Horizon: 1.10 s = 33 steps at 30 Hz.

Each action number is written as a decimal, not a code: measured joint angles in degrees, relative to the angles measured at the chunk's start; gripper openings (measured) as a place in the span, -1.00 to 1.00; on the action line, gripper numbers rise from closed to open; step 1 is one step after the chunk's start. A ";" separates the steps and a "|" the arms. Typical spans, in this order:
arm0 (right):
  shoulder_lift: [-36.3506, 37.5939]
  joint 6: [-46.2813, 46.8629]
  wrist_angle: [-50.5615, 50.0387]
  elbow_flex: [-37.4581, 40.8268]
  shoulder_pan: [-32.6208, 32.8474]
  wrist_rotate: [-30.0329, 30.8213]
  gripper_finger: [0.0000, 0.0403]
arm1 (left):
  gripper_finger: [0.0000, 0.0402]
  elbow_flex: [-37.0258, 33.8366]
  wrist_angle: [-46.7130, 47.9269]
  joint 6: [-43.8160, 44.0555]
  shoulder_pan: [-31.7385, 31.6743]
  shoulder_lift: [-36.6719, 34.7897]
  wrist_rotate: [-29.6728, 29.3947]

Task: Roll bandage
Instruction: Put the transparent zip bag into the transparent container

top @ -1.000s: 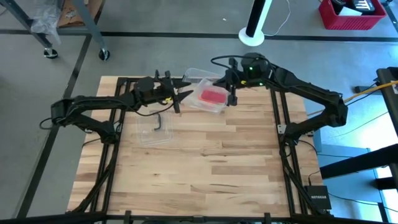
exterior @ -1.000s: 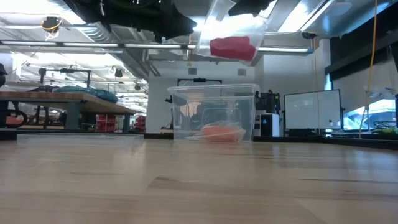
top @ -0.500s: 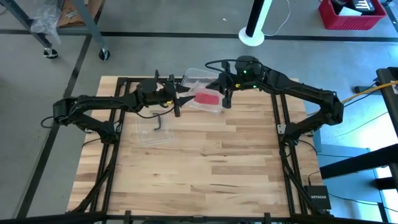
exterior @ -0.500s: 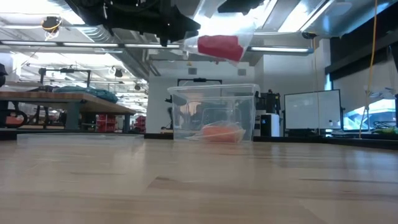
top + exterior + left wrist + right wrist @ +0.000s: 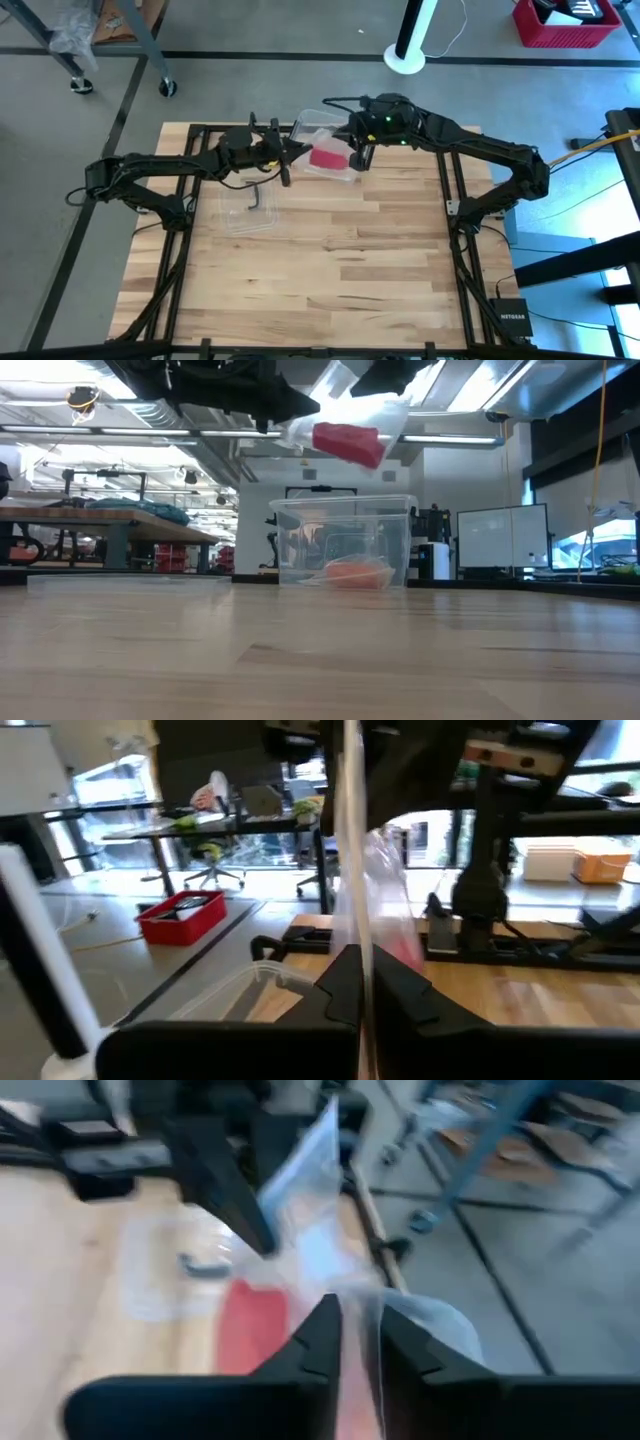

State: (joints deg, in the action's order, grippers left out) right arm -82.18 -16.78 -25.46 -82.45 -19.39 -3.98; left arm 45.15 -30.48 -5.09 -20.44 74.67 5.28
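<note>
**High view: bagged bandage held between both tools above the bench**

High view, upper centre of the frame: I hold a clear plastic bag (image 5: 322, 150) in the air between my two arms. My left tool (image 5: 291, 152) is pressed together on the bag's left edge; the left wrist view shows the film pinched between its fingers (image 5: 345, 982). My right tool (image 5: 358, 152) grips the bag's opposite edge, and the right wrist view shows film running between its fingers (image 5: 318, 1338), which stand almost together.

The bandage (image 5: 329, 156), a red cloth roll, lies inside the bag and hangs with it above the bench (image 5: 330, 270). In the low view the roll sits tilted, well above a clear lidless bin (image 5: 344, 540) that contains an orange-red lump (image 5: 352, 572).

Hazards from this state:

- Thin film may slip out of either pinch if the arms pull apart unevenly; the bag would then swing from one tool.
- Tilted roll may slide toward the bag's mouth and drop out, into the bin or onto the bench.
- Excess tension may tear the film.
- Bandage is not yet out of the bag; rolling cannot begin.
</note>
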 joint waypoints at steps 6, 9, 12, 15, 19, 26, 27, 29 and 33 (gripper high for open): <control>3.52 -0.45 -6.72 -3.80 -0.14 14.33 -0.41 | -1.00 0.65 4.64 0.06 -0.06 -1.97 -9.70; 5.60 -2.12 -8.78 -4.09 -0.16 21.43 -0.29 | -1.00 3.36 11.23 -1.04 -0.27 -2.75 -16.94; 7.37 -3.18 -9.82 -4.09 -0.34 25.35 -0.23 | -1.00 7.28 17.81 0.15 -0.72 -2.73 -23.26; 8.01 -3.17 -12.47 -4.11 -2.35 23.89 -0.23 | -1.00 10.32 22.36 3.67 -1.82 -1.80 -25.30; 8.05 -1.69 -13.21 -2.71 -6.37 20.22 -0.23 | -1.00 12.83 28.19 10.15 -3.30 0.85 -24.40; 7.99 -1.19 -7.31 5.72 -14.39 16.52 -0.23 | -1.00 16.36 37.05 16.56 -3.57 5.63 -22.40; 7.99 -1.16 -5.97 6.99 -15.19 16.28 -0.23 | -1.00 16.83 37.19 17.11 -3.58 5.95 -22.42; 7.97 -1.08 -2.38 9.29 -16.63 15.96 -0.23 | -1.00 17.87 36.94 18.75 -3.72 6.06 -22.67; 8.01 -1.03 2.16 11.73 -17.91 14.71 -0.23 | -1.00 21.69 37.62 21.22 -3.55 5.93 -22.94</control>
State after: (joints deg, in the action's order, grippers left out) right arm -74.17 -17.80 -23.30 -70.72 -37.30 10.73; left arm 66.84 7.14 16.12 -24.00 80.60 -17.67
